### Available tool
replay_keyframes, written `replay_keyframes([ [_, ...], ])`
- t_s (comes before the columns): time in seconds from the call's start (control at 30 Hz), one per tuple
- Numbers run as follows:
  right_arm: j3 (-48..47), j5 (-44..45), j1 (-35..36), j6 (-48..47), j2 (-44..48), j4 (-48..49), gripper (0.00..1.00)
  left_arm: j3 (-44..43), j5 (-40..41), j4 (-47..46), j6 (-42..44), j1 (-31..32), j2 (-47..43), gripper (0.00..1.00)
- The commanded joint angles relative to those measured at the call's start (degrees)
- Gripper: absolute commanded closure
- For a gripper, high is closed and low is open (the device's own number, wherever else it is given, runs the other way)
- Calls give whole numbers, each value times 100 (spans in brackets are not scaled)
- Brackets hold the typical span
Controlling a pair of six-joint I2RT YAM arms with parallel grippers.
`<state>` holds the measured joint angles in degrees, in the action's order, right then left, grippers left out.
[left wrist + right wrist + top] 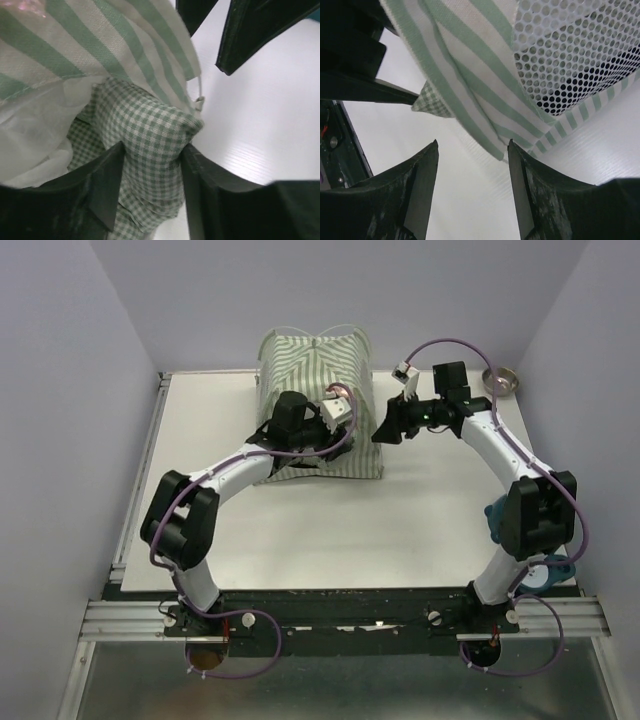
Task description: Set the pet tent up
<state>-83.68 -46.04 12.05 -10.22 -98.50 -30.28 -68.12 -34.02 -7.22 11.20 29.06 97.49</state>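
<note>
Two grippers are at the pet tent [318, 370], which stands at the far middle of the table [420, 530]. The left gripper [152, 155] is nearer, at the tent's near side, with its jaws half closed on a corner of the checked cushion [150, 125]. The right gripper [472, 150] is open and holds nothing — the tent's striped lower edge lies just ahead of its fingertips.

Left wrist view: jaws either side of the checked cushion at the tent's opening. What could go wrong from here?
1. The left gripper pinches a bunched fold of the checked cushion; pushing may crumple it rather than lay it flat.
2. Fabric of the pet tent drapes over that cushion, so a pull could drag or tip the tent.
3. The right gripper is open, holding nothing, so nothing steadies the tent.
</note>
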Motion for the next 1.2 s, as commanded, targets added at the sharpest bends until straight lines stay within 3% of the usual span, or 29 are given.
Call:
replay_keyframes([
  [0.0,-16,-212,104,152,-336,558,40,-359,852,-279,32,135,612,54],
  [0.13,-157,-265,113,204,-565,558,66,-597,1362,-683,-329,153,929,94],
  [0.17,-149,-335,122,222,-574,559,80,-632,1633,-840,-390,188,1008,100],
  [0.23,-114,-440,122,266,-548,559,99,-685,2117,-1131,-469,241,1166,100],
  [0.37,-114,-625,122,406,-469,585,99,-730,2943,-1639,-286,451,1465,100],
  [0.5,-8,-687,122,696,-319,813,99,-1141,1569,-1223,-276,504,1781,99],
  [0.63,-61,-520,113,837,-284,857,99,-1423,407,366,328,443,1677,52],
  [0.7,-35,-380,113,933,-267,919,99,-1205,509,713,383,294,1406,35],
  [0.77,79,-126,113,951,-205,971,99,-880,747,687,252,75,1019,24],
  [0.97,431,262,95,1004,-91,1051,99,-501,397,713,276,-690,61,2],
  [1.17,370,114,95,1163,-100,1253,99,52,-454,669,813,-840,-818,1],
])
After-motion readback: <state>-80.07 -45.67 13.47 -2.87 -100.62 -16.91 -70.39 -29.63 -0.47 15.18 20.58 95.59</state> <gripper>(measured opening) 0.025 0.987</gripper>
